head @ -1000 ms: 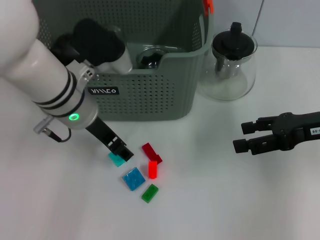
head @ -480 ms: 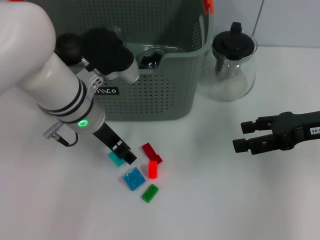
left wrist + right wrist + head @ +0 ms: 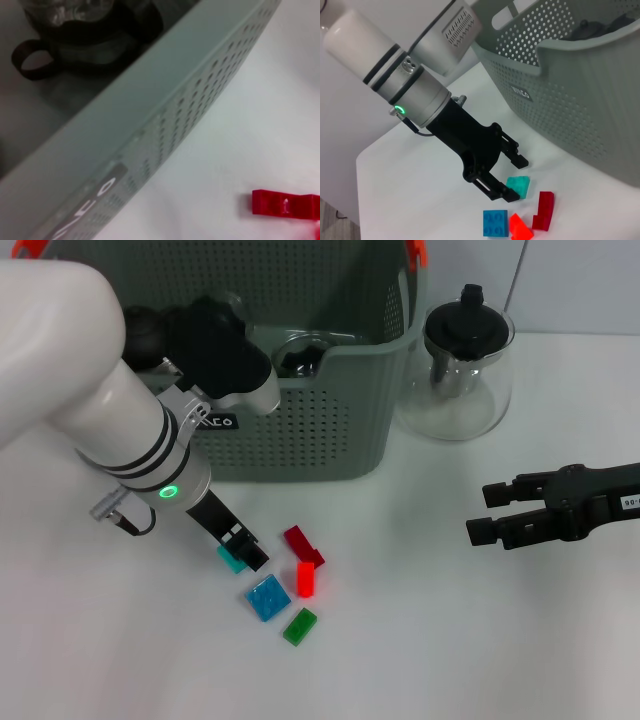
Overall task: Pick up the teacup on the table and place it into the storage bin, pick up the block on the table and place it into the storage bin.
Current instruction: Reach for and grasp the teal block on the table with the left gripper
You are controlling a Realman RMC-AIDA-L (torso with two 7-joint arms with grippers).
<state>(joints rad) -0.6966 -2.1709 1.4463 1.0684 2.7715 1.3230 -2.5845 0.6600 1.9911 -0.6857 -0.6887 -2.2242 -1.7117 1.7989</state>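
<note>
White tabletop, evenly lit, serves as the work surface. Over the last second the left gripper (image 3: 240,548) has moved its wrist and forearm slightly right and down, while its fingertips stay low at the block cluster. Its fingers stand spread, one on each side of the teal block (image 3: 519,186), with nothing clamped yet. Just beyond that claw lie the blue block (image 3: 267,597), the bright red block (image 3: 305,578), the dark red block (image 3: 302,544) and the green block (image 3: 298,625), all loose on the table. The teacup (image 3: 300,352) already rests inside the bin, behind the claw. Judgement: the grasp on a block is imminent but unmade. Far right, the right gripper (image 3: 485,512) hangs unchanged, fingers apart, below the glass teapot (image 3: 466,365).
</note>
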